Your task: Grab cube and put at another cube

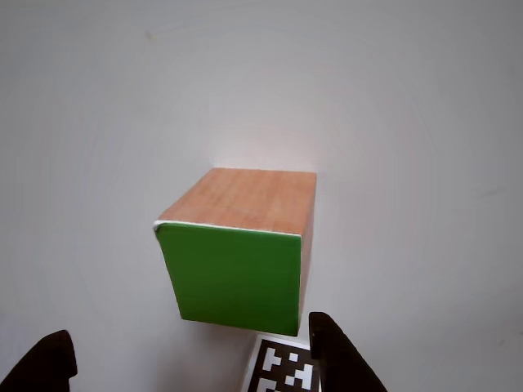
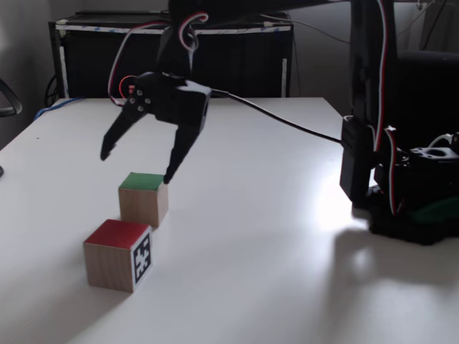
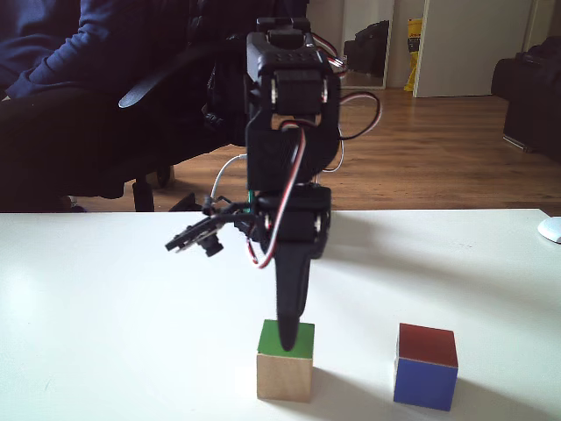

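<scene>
Fixed view: open jaws hover above the cube (image 2: 143,198).

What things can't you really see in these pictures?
- Marker cube in the other view: cut off by the bottom edge, partly behind a tool finger.
- Wooden cube in a fixed view: its green top is partly covered by the tool.
- Seated person: cut off by the top edge, dark.

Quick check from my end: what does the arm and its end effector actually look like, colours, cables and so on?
The arm is matte black plastic, built of boxy servo segments. Red, white and black wires loop along it, and a thin black cable trails off across the white table. The end effector has two long, tapered black fingers; a small black camera module sticks out beside it.
</scene>
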